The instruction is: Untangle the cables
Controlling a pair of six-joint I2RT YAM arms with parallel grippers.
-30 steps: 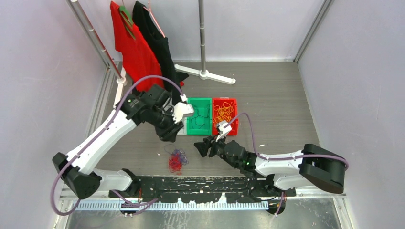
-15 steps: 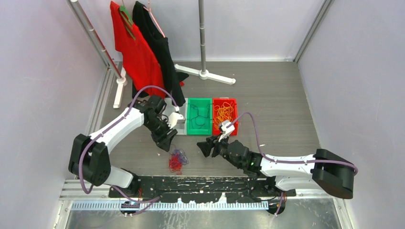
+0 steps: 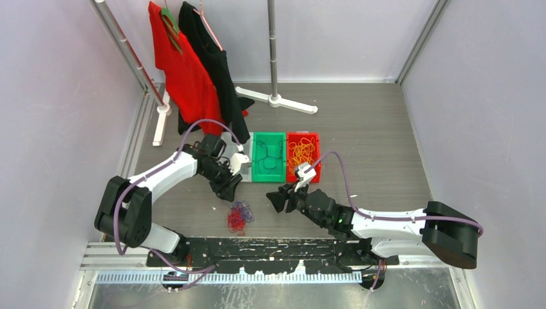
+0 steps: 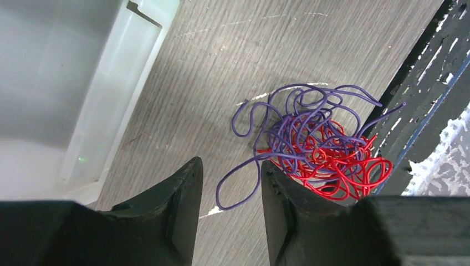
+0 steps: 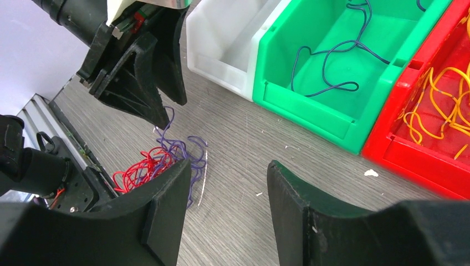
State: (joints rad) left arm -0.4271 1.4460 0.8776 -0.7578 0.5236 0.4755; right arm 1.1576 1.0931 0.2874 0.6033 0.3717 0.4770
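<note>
While both arms reach inward over the table, the green bin [image 3: 268, 179] sits mid-table and serves as the marker for everything else. Against its right side stands a red bin [image 3: 302, 134] holding a loose wad of orange-yellow cable [image 3: 301, 153], and against its left side stands a white bin [image 5: 221, 64]. Inside the green bin itself lies one dark purple cable [image 5: 332, 61] in open loops. The tangle of purple and red cables [image 3: 238, 216] lies on the wood-grain table [image 3: 373, 141], on the near side of the green bin and a little to its left, well apart from it; the purple strands spread over and beyond the red ones, which bunch toward the black base rail at the table's near edge. The left gripper [image 4: 230, 177] hangs off the green bin's near-left corner, just above the tangle's far edge, its jaws apart and clamped on nothing, with a purple loop on the table showing through the gap. The right gripper [image 5: 228, 166] hovers off the green bin's near-right corner, to the right of the tangle, jaws wide apart and empty, pointing toward the left gripper.
</note>
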